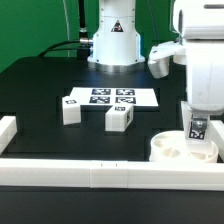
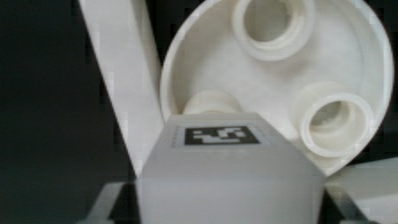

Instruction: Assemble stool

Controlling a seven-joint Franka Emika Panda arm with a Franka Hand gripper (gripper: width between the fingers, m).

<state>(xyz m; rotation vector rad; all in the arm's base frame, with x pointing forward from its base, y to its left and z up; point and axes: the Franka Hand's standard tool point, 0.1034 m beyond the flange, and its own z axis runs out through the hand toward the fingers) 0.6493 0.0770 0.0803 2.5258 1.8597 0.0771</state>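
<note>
Nearest, the long white edging bar fronts the thick round white plastic seat at near right, where my gripper pinches a short blocky tagged leg over it; any tilt could jam the leg at its socket.

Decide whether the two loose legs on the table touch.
Apart. The exterior view shows bare table between one leg and the other leg.

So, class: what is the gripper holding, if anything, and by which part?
The gripper holds a leg by its two sides, upright over the seat.
</note>
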